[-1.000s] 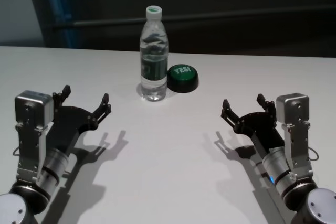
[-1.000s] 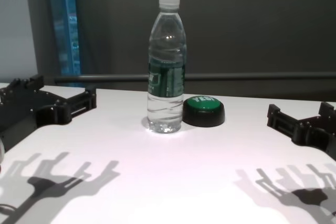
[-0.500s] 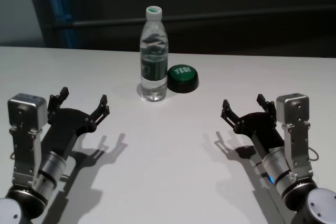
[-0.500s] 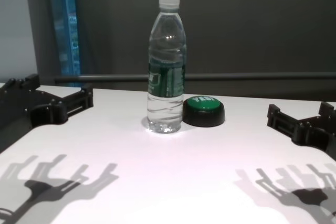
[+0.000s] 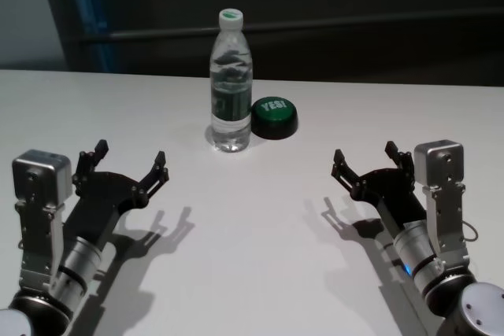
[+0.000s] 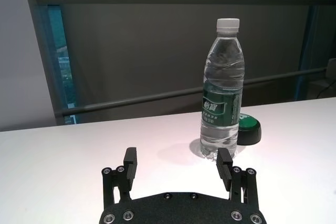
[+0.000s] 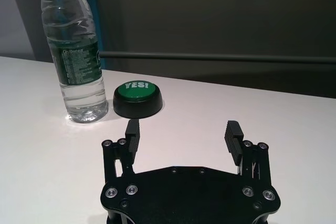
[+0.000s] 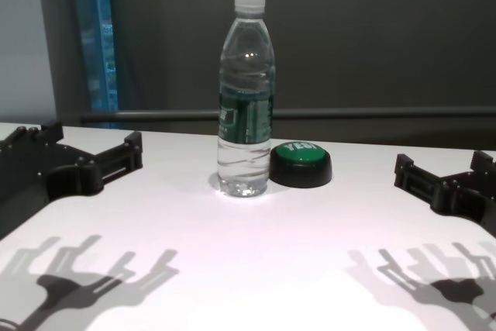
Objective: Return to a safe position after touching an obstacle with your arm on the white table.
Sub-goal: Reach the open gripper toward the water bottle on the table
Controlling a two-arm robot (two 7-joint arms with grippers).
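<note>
The obstacle, a clear water bottle (image 5: 231, 84) with a white cap and dark green label, stands upright at the far middle of the white table (image 5: 252, 226). It also shows in the chest view (image 8: 247, 98), the left wrist view (image 6: 222, 90) and the right wrist view (image 7: 73, 51). My left gripper (image 5: 130, 164) is open and empty, hovering near the table's left front, well short of the bottle; it also shows in the left wrist view (image 6: 176, 163). My right gripper (image 5: 367, 163) is open and empty at the right front, also shown in the right wrist view (image 7: 182, 135).
A low black button with a green top marked YES! (image 5: 274, 116) sits just right of the bottle, close beside it. A dark rail and wall run behind the table's far edge. Bare tabletop lies between the two arms.
My left arm has drawn back toward me and lower in the head view, its gripper staying open. The bottle, the button and the right arm have not moved.
</note>
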